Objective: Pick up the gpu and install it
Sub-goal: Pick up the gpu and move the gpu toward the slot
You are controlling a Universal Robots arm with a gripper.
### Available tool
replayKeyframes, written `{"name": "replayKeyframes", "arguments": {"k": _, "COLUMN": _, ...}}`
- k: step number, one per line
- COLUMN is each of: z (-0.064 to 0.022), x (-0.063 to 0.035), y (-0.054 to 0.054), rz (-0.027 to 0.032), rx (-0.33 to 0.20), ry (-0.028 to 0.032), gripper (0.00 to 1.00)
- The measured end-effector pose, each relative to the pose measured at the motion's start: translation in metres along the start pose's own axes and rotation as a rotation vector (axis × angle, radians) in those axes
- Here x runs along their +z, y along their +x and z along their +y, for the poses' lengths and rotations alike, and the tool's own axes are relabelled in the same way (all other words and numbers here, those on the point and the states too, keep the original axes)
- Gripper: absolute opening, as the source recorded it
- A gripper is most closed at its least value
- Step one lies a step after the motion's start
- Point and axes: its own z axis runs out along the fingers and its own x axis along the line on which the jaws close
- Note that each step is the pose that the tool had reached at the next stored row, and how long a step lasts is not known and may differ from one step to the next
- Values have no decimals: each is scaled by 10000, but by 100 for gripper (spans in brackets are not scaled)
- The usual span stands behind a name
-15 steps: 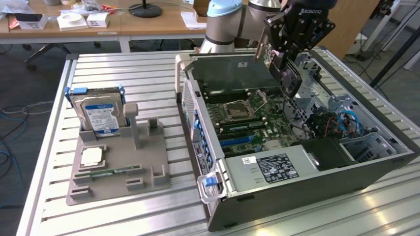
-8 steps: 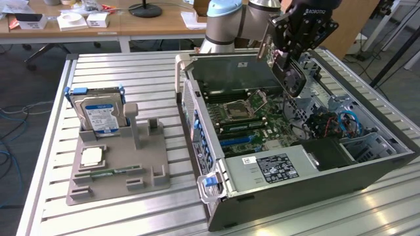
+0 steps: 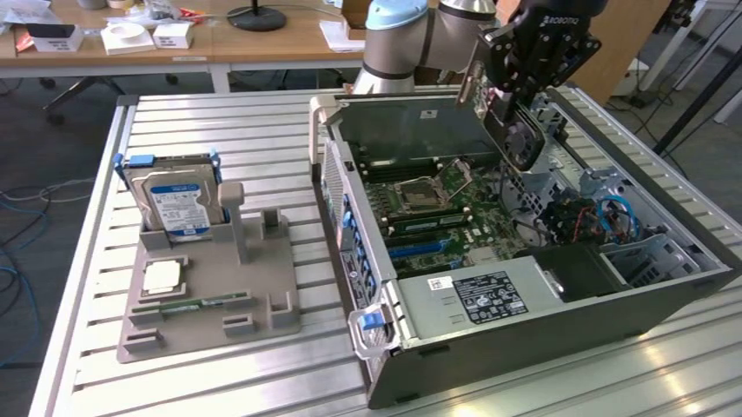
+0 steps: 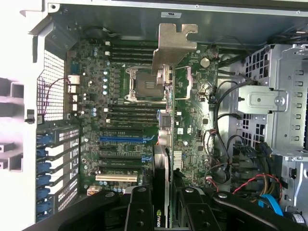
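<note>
The claw (image 3: pixel 512 97) is clenched on the gpu (image 3: pixel 522 139), gripping the card by its upper edge so that it hangs edge-down from the arm (image 3: pixel 406 35). The card hangs over the open computer case (image 3: pixel 557 339), which lies on its side on the slatted metal bench (image 3: pixel 232 122), towards the exterior view's right. In the exterior view the card hangs slightly tilted over the far part of the case, above the motherboard (image 3: pixel 447 217).

From the wrist, the gpu (image 4: pixel 164 159) appears edge-on as a thin strip between the two black fingers (image 4: pixel 139 211), with its pale metal bracket (image 4: pixel 174 45) at the far end, over the CPU socket (image 4: pixel 144 84). The motherboard (image 4: pixel 120 110) lies beneath it, and a row of slots, one of them blue (image 4: pixel 120 139), lies just to one side of the card's line.

On the exterior view's left, well apart from the case, a grey holder (image 3: pixel 208 334) rests on the bench. A silver hard drive (image 3: pixel 174 200) with a blue-white label stands upright in it, and a narrow green memory stick (image 3: pixel 191 304) lies flat nearer the front
</note>
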Motion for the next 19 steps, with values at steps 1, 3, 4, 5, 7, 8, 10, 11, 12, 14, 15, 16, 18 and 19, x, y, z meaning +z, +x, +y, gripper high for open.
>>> {"name": "replayKeyframes", "arguments": {"k": 1, "z": 0, "x": 0, "y": 0, "rz": -1, "rx": 0, "ry": 0, "gripper": 26}}
{"name": "replayKeyframes", "arguments": {"k": 3, "z": 0, "x": 0, "y": 0, "rz": -1, "rx": 1, "ry": 0, "gripper": 26}}
{"name": "replayKeyframes", "arguments": {"k": 4, "z": 0, "x": 0, "y": 0, "rz": -1, "rx": 1, "ry": 0, "gripper": 26}}
{"name": "replayKeyframes", "arguments": {"k": 5, "z": 0, "x": 1, "y": 0, "rz": -1, "rx": 1, "ry": 0, "gripper": 26}}
{"name": "replayKeyframes", "arguments": {"k": 7, "z": 0, "x": 13, "y": 0, "rz": -1, "rx": 1, "ry": -1, "gripper": 26}}
{"name": "replayKeyframes", "arguments": {"k": 8, "z": -1, "x": 24, "y": 0, "rz": -1, "rx": 1, "ry": -1, "gripper": 26}}
{"name": "replayKeyframes", "arguments": {"k": 10, "z": -2, "x": 48, "y": 0, "rz": -1, "rx": 1, "ry": 0, "gripper": 26}}
{"name": "replayKeyframes", "arguments": {"k": 11, "z": -2, "x": 60, "y": 1, "rz": -1, "rx": 1, "ry": 0, "gripper": 26}}
{"name": "replayKeyframes", "arguments": {"k": 12, "z": -3, "x": 73, "y": 1, "rz": -1, "rx": 1, "ry": 0, "gripper": 26}}
{"name": "replayKeyframes", "arguments": {"k": 14, "z": -4, "x": 101, "y": 1, "rz": -1, "rx": 1, "ry": 0, "gripper": 26}}
{"name": "replayKeyframes", "arguments": {"k": 15, "z": -4, "x": 113, "y": 1, "rz": -1, "rx": 1, "ry": 0, "gripper": 26}}
{"name": "replayKeyframes", "arguments": {"k": 16, "z": -4, "x": 124, "y": 1, "rz": -1, "rx": 0, "ry": 0, "gripper": 26}}
{"name": "replayKeyframes", "arguments": {"k": 18, "z": -5, "x": 144, "y": 1, "rz": -1, "rx": 1, "ry": 0, "gripper": 26}}
{"name": "replayKeyframes", "arguments": {"k": 19, "z": -6, "x": 156, "y": 1, "rz": -1, "rx": 1, "ry": 0, "gripper": 26}}
